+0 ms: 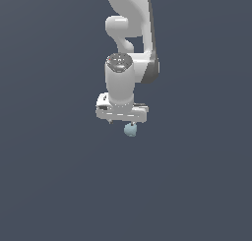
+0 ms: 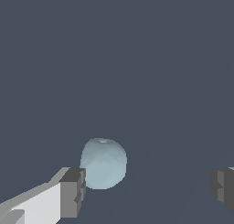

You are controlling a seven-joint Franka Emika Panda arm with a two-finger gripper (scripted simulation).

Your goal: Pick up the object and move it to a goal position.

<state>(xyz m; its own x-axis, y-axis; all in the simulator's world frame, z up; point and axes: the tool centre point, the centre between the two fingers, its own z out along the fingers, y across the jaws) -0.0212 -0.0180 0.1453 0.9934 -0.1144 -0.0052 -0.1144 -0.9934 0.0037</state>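
Observation:
The object (image 1: 130,130) is a small pale blue-teal rounded blob that peeks out just below the white gripper bar in the exterior view. In the wrist view the object (image 2: 103,163) lies on the dark grey floor close beside one grey fingertip (image 2: 72,192), with the other fingertip (image 2: 224,187) far off across a wide gap. My gripper (image 2: 147,190) is open and nothing is held between its fingers. In the exterior view the small fingertips peek out just below the white bar.
The white arm (image 1: 129,38) rises from the gripper toward the top of the exterior view. Flat dark grey floor (image 1: 59,186) surrounds it on all sides, with no other objects in sight.

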